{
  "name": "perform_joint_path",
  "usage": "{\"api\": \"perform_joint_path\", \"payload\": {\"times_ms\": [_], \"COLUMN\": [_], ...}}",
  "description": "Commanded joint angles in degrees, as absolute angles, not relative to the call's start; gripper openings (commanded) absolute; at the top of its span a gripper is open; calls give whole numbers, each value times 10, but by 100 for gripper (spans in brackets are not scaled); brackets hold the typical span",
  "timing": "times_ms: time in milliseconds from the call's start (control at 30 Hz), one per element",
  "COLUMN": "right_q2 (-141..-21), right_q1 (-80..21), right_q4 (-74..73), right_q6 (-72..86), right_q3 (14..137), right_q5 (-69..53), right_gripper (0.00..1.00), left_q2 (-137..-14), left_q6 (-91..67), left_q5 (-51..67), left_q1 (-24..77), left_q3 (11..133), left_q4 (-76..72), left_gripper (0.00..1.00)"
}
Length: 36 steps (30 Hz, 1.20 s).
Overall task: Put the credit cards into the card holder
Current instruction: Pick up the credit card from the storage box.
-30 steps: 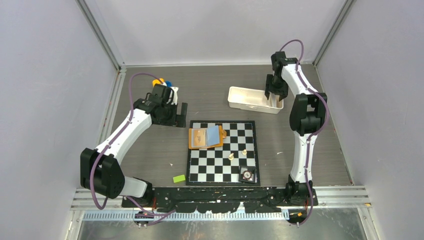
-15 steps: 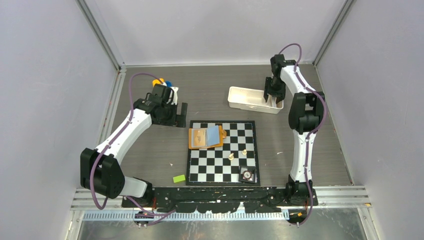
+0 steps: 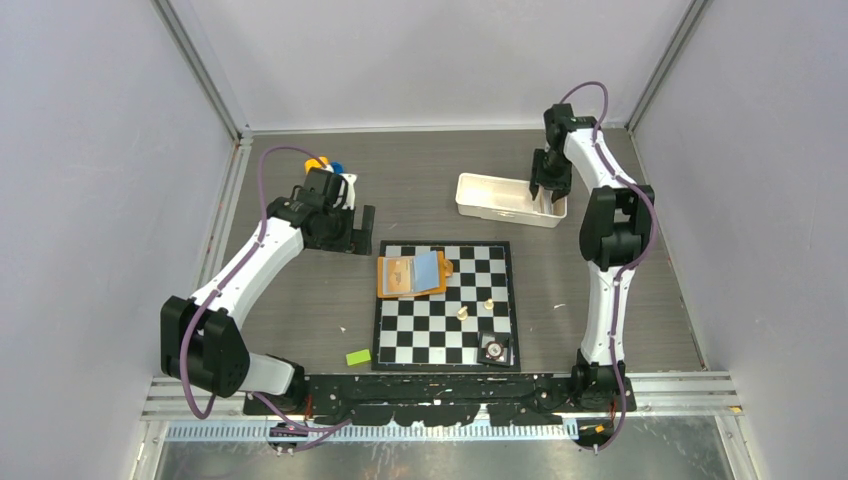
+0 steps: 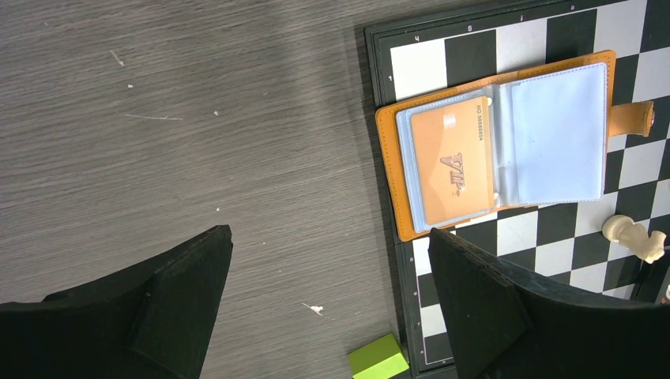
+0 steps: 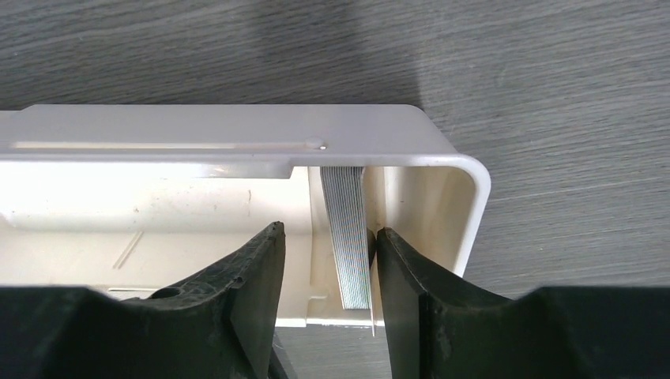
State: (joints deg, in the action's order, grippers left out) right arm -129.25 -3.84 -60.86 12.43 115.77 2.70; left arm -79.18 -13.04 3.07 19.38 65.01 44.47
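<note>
Left wrist: orange card (image 4: 454,162) sits in card holder (image 4: 385,158); left gripper (image 4: 328,233) wide, empty. Right gripper (image 5: 330,229) half-open astride striped card (image 5: 345,197), not clamped, in tray (image 5: 237,130) at two o'clock from holder.

A grey wood-grain table (image 3: 420,190) spreads beneath both pincers. A plain pale lilac back wall (image 3: 430,60) rises beyond the right pincer (image 3: 548,203), a left wall (image 3: 90,180) stands outward of the left pincer (image 3: 362,232), and a right wall (image 3: 770,180) stands outward of the right one. Aluminium posts (image 3: 200,70) slant up in the far corners behind the pincers, under soft, even light.
</note>
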Motion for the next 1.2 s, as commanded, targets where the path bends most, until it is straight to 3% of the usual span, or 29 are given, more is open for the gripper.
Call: {"api": "perform_joint_path", "payload": {"times_ms": [0,333,667,900,1167], "right_q2": [-1247,-1240,-1229,-1232,-1243], "right_q1": [-38,-36,-34,-33,-31], "right_q4": [-606,-609,-610,-612,-616], "right_q6": [131,133,134,133,130], "right_q3": [1164,1160,1156,1155,1155], "right_q5": [13,22,25,23,32], "right_gripper": [50,38,33,21,20], "left_q2": [-792,-793,-795,-797,-796], "left_q6": [-127,-127,-128,-129,-130], "left_q5": [39,38,40,41,43], "left_q1": [190,190,190,190,190], "left_q3": [653,653,653,654,654], "left_q4": [444,445,445,446,446], "left_gripper": [97,97,97,97,97]}}
